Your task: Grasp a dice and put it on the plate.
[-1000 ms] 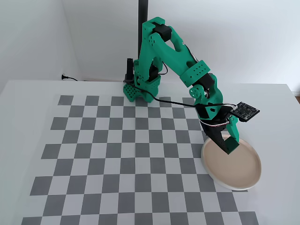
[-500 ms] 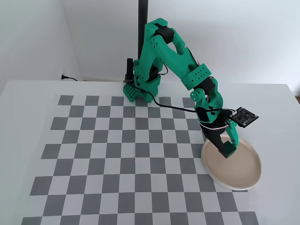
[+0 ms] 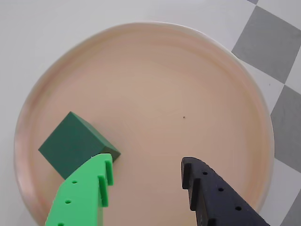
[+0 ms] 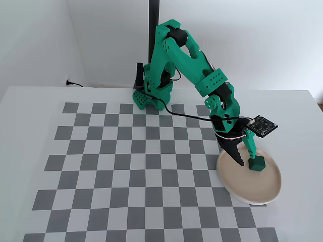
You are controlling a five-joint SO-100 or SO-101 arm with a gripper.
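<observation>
The dark green dice [image 3: 75, 143] lies on the pale beige plate [image 3: 155, 70], near its left rim in the wrist view. My gripper [image 3: 146, 170] hangs open just above the plate, its green finger [image 3: 89, 193] beside the dice's edge and its black finger [image 3: 211, 195] well apart to the right, with nothing between them. In the fixed view the dice [image 4: 257, 164] rests on the plate [image 4: 260, 194] just right of the gripper [image 4: 246, 160].
The plate sits at the right edge of a grey and white checkered mat [image 4: 126, 166] on a white table. The arm's base [image 4: 149, 96] stands at the mat's far edge, in front of a dark pole [image 4: 154, 20].
The gripper, shut on the dice a second ago, came down to the plate, opened and let the dice go; the dice now lies free on the plate.
</observation>
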